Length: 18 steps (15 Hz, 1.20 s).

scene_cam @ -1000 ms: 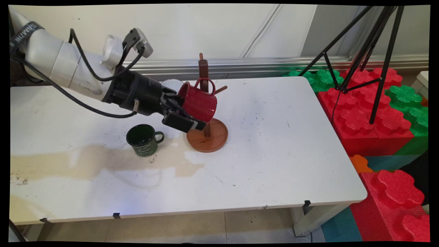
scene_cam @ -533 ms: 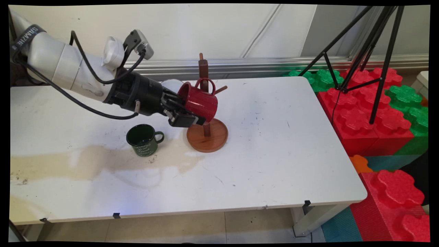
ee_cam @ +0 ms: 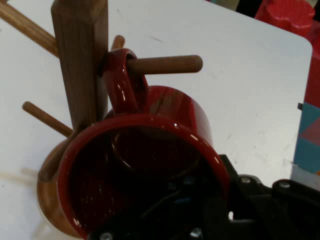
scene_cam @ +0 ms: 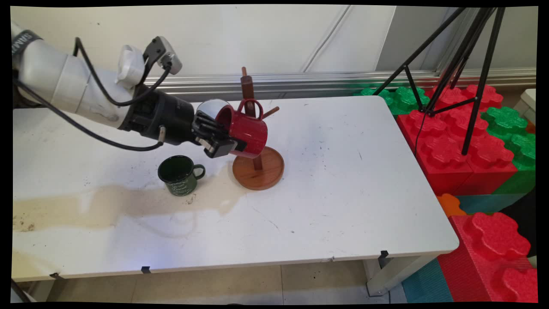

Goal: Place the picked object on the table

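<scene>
Surface: white table (scene_cam: 326, 180), the arm's tan shadow along its near left.
Gripper: gripper (scene_cam: 223, 143) clenched on the red mug (scene_cam: 246, 133) at its rim.
Mug position: tilted, handle looped over a peg of the wooden mug rack (scene_cam: 257, 165); not yet released.
Neighbours: green mug (scene_cam: 180, 174) just beside, near-left; steel cup (scene_cam: 212, 107) behind.
Clearance: table's right half open; tripod (scene_cam: 463, 64) and foam blocks (scene_cam: 472, 141) stand off its right edge.
</scene>
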Available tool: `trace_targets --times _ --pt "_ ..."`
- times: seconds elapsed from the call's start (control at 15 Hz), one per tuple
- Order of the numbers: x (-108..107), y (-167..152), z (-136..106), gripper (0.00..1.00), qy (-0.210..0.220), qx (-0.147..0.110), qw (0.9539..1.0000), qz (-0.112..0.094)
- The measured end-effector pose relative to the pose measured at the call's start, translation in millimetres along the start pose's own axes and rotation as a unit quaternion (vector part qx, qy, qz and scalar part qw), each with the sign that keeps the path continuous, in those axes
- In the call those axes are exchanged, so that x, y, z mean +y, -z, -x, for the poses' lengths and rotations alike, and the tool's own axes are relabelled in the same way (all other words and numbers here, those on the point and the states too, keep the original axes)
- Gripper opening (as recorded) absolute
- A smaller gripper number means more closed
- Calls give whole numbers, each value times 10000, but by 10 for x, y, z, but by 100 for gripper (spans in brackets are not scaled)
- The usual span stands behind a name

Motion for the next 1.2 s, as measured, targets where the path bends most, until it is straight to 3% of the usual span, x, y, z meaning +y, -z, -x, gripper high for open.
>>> trace_targets --times 0.73,1.2 --pt "98 162 -90 0 3 301 9995 135" --pt "245 227 -130 0 -406 431 9972 450"
